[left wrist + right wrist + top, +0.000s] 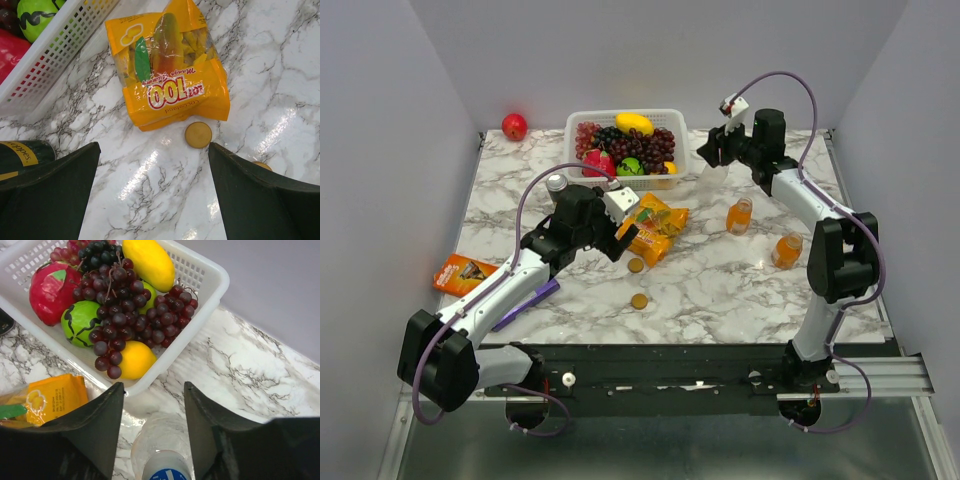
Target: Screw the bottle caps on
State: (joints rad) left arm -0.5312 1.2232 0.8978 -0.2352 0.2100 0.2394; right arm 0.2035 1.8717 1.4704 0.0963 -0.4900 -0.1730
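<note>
Overhead: marble table (pixel 720 290) w/ two robot arms.

The right gripper (pixel 153 386) is at the far side, just beside a white fruit basket (pixel 672 118). Its jaws straddle a clear bottle (pixel 159 440). The white cap w/ blue mark (pixel 166 474) sits on that bottle's neck; can't tell if it's fully tight. The jaws are parted, and a sliver of table shows betw. one finger and the bottle, so the bottle reads as let go, not clenched. The wrist is right over the cap, prob. the pose for twisting it.

The left gripper (pixel 152 150) hangs spread wide, holding nothing. It's above a golden-orange cap (pixel 198 135) lying flat just beside a yellow snack bag (pixel 167 75). A 2nd cap (pixel 262 165) peeks from behind one finger. The wide spread prob. lets the fingers drop either side of a cap.

An orange bottle (pixel 739 216) and a 2nd orange bottle (pixel 787 250) stand upright near the right arm, apart from the loose caps. Both seem to need capping.
</note>
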